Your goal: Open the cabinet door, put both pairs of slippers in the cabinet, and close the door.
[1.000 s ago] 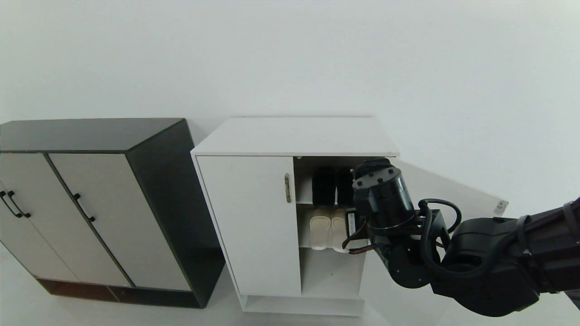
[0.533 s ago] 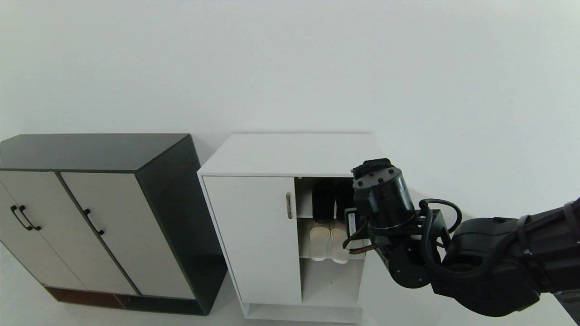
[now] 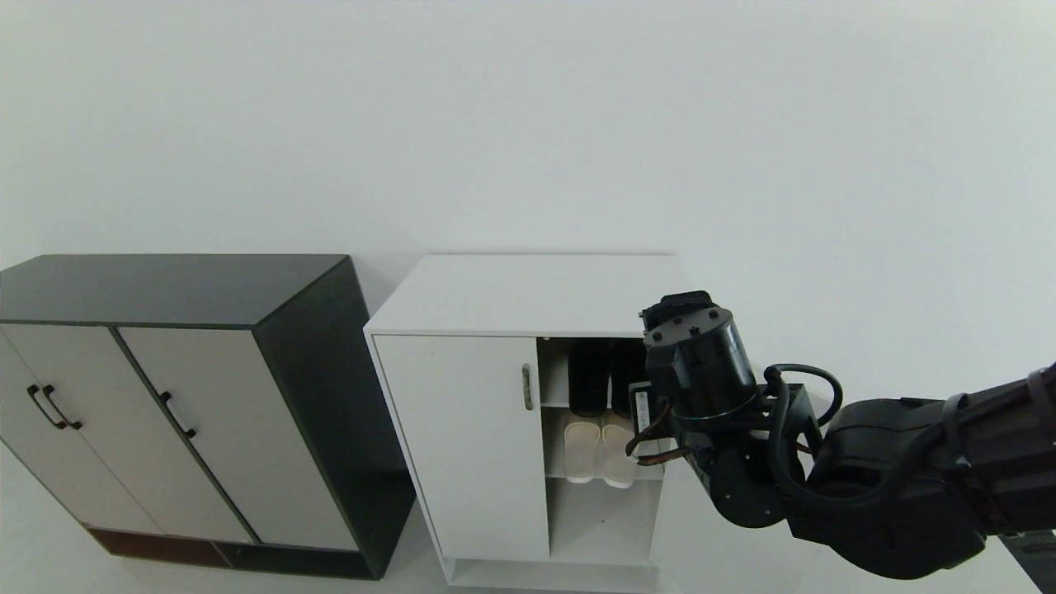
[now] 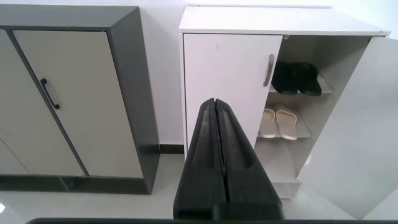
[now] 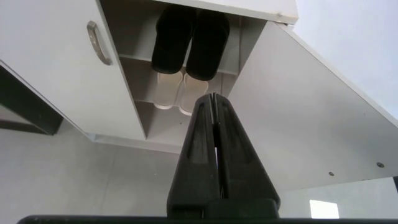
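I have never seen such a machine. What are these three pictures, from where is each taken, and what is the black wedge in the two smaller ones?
This is a robot with two arms. The large picture comes from a camera on its head: the black right arm is held out before a white two-door cabinet. The two small pictures come from cameras on the wrists. The black wedge in each is that arm's own gripper, a two-fingered clamp: the left gripper and the right gripper, both shut and holding nothing. The cabinet's right door stands open. Inside, a pair of black slippers sits on the upper shelf and a pair of white slippers on the shelf below. On the robot's left stands a dark cabinet with pale doors, closed.
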Available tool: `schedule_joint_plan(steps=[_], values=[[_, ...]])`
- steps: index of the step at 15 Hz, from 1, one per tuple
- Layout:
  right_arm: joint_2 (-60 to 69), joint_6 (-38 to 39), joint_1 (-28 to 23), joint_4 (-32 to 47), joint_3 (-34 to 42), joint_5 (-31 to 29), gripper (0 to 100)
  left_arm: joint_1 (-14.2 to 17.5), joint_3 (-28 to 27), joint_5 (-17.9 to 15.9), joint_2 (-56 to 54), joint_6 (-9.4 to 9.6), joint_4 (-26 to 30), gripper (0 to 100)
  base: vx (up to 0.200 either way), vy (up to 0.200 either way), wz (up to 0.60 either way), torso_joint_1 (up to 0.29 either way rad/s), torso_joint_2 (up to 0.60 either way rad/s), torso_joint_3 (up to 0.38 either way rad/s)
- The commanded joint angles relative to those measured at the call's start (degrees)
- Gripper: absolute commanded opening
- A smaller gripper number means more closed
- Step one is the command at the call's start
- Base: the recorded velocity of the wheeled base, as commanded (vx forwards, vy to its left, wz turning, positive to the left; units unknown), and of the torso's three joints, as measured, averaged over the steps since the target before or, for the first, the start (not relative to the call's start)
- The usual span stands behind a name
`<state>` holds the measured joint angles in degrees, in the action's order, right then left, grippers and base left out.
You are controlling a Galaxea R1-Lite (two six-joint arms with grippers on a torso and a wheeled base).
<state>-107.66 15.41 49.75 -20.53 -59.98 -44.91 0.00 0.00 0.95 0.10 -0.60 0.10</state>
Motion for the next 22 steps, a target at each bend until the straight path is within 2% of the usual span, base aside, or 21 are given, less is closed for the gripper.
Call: schedule_joint_plan(steps=[1, 4, 11, 13, 16, 20, 22], values=[[0.08, -0.12, 0.08, 0.05, 0.12, 0.00, 0, 0.00, 0.00, 0.02, 0.08, -0.02, -0.01, 0, 0.000, 0.000, 0.00, 0.000, 0.00, 0.000], [0.08, -0.82, 0.08, -1.18, 0.74, -0.09, 0, 0.00, 0.00, 0.02, 0.08, -0.02, -0.01, 0, 0.000, 0.000, 0.00, 0.000, 0.00, 0.000], [0.16, -1.79, -0.97, -2.85, 1.27, 0.00, 0, 0.00, 0.00, 0.02, -0.01, -0.02, -0.01, 0, 0.000, 0.000, -0.51, 0.002, 0.00, 0.002], [0.78, -3.28, -4.57, -3.90, 1.09, 0.53, 0, 0.00, 0.00, 0.02, -0.01, -0.02, -0.01, 0, 0.000, 0.000, 0.00, 0.000, 0.00, 0.000], [3.24, -4.07, -10.37, -3.38, -0.32, 6.85, 0, 0.00, 0.00, 0.02, -0.01, -0.11, -0.01, 0, 0.000, 0.000, 0.00, 0.000, 0.00, 0.000], [4.12, -3.98, -17.49, -0.92, -2.34, 11.95, 0, 0.00, 0.00, 0.02, -0.01, -0.11, -0.01, 0, 0.000, 0.000, 0.00, 0.000, 0.00, 0.000], [3.15, -3.98, -19.16, -0.92, -2.95, 12.83, 0, 0.00, 0.00, 0.02, 0.08, -0.11, -0.01, 0, -0.200, 0.000, 0.00, 0.002, 0.00, 0.002]])
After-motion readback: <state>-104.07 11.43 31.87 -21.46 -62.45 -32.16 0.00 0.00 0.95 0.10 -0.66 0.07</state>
